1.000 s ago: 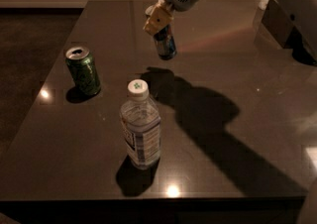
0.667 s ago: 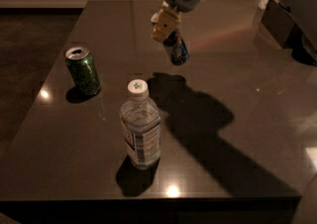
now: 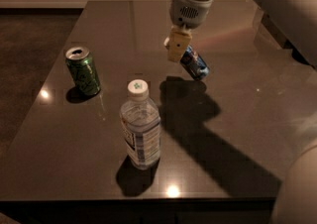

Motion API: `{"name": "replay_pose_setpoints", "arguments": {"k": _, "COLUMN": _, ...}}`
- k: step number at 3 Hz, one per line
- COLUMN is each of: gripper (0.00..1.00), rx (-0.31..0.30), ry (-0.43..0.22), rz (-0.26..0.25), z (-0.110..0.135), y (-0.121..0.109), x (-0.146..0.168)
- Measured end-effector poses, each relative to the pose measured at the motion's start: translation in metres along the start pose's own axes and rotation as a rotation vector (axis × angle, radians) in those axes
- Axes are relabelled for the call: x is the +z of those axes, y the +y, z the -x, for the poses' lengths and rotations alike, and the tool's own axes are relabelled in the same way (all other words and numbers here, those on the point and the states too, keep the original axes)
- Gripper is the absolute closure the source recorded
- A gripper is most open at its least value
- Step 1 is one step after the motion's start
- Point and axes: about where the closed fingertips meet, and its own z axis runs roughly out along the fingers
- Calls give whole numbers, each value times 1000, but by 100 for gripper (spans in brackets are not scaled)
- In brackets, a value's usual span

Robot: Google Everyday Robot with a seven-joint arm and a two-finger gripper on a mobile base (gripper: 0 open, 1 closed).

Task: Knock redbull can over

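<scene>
The redbull can (image 3: 195,64), slim and blue-and-silver, leans steeply to the right above the dark table (image 3: 247,119), its top end towards my gripper and its lower end pointing right. My gripper (image 3: 177,50) hangs from the arm at the upper middle and sits right against the can's upper left end. The part of the can behind the gripper is hidden.
A green can (image 3: 83,71) stands upright at the left. A clear water bottle (image 3: 140,125) with a white cap stands near the front middle. The arm's shadow falls across the table's centre. The robot's body fills the right edge.
The gripper has moved right and a little forward. The redbull can, nearly upright a second ago, has swung to the right with the gripper and now leans steeply.
</scene>
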Motion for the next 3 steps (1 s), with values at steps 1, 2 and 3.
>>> {"name": "replay_pose_setpoints", "arguments": {"k": 1, "gripper": 63, "rx": -42, "ry": 77, "rz": 31, "z": -9, "y": 7, "x": 14}}
{"name": "replay_pose_setpoints", "arguments": {"k": 2, "gripper": 40, "rx": -88, "ry": 129, "rz": 43, "z": -13, "y": 18, "x": 23}}
{"name": "replay_pose_setpoints", "arguments": {"k": 3, "gripper": 18, "rx": -139, "ry": 170, "rz": 54, "z": -14, "y": 31, "x": 29}}
